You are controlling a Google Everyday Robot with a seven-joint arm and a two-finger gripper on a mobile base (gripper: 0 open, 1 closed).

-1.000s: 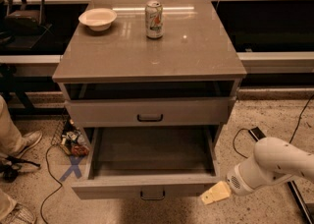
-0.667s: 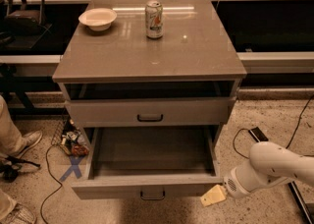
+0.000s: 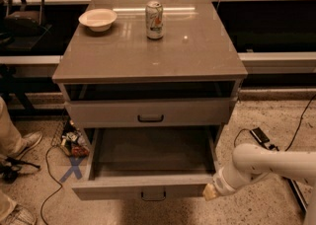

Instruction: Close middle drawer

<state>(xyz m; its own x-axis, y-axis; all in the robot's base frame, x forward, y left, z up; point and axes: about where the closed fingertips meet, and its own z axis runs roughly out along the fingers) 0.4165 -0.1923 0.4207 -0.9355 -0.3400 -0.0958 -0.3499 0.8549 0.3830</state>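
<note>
Middle drawer (image 3: 148,189) pulled out, 6 o'clock of cabinet (image 3: 187,56). Gripper (image 3: 210,193) at its front's 3 o'clock corner, partly open, closing. Risk: off-centre push racks drawer, jams, or slips off.

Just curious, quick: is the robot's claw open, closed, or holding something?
Gripper: partly open, closing; it is at the middle drawer's right front corner.

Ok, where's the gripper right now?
Low right in the camera view: the gripper is at the right end of the front of the open middle drawer.
</note>
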